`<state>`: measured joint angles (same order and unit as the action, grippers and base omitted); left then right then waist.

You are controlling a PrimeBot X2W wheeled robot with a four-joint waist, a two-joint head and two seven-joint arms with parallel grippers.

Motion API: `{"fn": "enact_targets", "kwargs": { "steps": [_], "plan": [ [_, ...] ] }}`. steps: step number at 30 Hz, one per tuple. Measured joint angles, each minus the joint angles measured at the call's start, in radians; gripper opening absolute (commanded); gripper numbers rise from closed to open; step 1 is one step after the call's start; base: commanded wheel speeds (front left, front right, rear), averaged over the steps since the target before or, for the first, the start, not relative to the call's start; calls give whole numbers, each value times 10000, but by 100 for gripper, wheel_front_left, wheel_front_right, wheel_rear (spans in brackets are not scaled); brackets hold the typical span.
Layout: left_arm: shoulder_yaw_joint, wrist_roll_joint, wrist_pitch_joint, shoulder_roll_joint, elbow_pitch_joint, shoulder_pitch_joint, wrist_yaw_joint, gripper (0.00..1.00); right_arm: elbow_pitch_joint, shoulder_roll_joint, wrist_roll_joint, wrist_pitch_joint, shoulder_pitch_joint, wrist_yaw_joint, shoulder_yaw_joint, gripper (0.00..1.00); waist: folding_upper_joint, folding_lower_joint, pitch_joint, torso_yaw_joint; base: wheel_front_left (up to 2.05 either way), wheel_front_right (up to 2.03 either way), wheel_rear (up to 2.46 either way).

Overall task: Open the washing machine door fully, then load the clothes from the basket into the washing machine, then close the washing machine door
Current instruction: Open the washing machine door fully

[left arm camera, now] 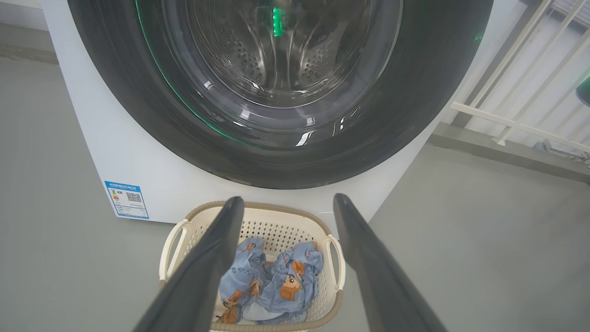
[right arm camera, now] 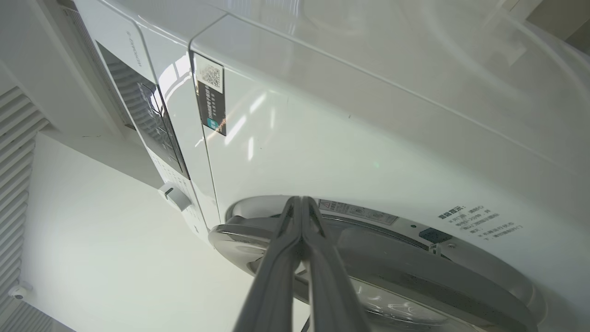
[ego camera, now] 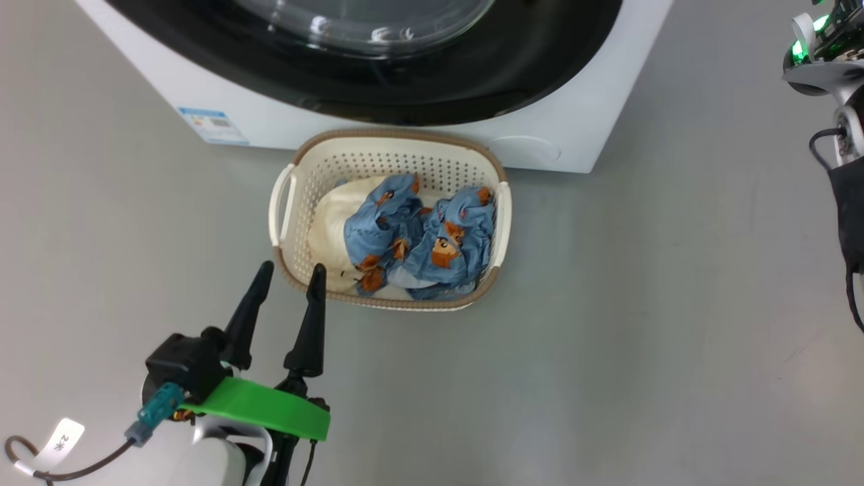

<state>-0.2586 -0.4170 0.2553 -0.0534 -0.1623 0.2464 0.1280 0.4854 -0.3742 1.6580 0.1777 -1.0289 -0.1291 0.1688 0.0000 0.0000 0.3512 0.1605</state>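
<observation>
So the left gripper point(ego camera: 290, 268) had its jaws spread wide with nothing between them, hanging just short of the near rim of the basket point(ego camera: 398, 138). The right gripper point(right arm camera: 299, 200) had its jaws pressed tight together, empty. Its tips were right at the edge of the washing machine door point(right arm camera: 415, 272), where the shiny ring stood off from the white front of the washing machine point(right arm camera: 345, 152). Honestly couldn't tell if they touched it. From the right wrist view the door looked ajar. The basket sat on the floor point(ego camera: 607, 304) just in front of the machine, with the clothes point(ego camera: 418, 236) all in it, blue bear print piled over a cream piece point(ego camera: 327, 229) that was mostly buried. The head view cut off most of the door, and the right arm point(ego camera: 820, 71) was cropped at the frame's edge.
</observation>
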Motion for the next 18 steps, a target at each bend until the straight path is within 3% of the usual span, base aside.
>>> {"fn": "enact_targets", "kwargs": {
  "steps": [9,18],
  "plan": [
    [-247,-121,0,61,-15,270,0,100,993,-36,257,1824,-940,0,-33,0,0,0,405,409,0,0,0],
    [-368,-203,0,111,-12,494,0,100,1641,-58,52,2750,-1715,0,153,0,0,0,810,686,0,0,0]
  ]
}}
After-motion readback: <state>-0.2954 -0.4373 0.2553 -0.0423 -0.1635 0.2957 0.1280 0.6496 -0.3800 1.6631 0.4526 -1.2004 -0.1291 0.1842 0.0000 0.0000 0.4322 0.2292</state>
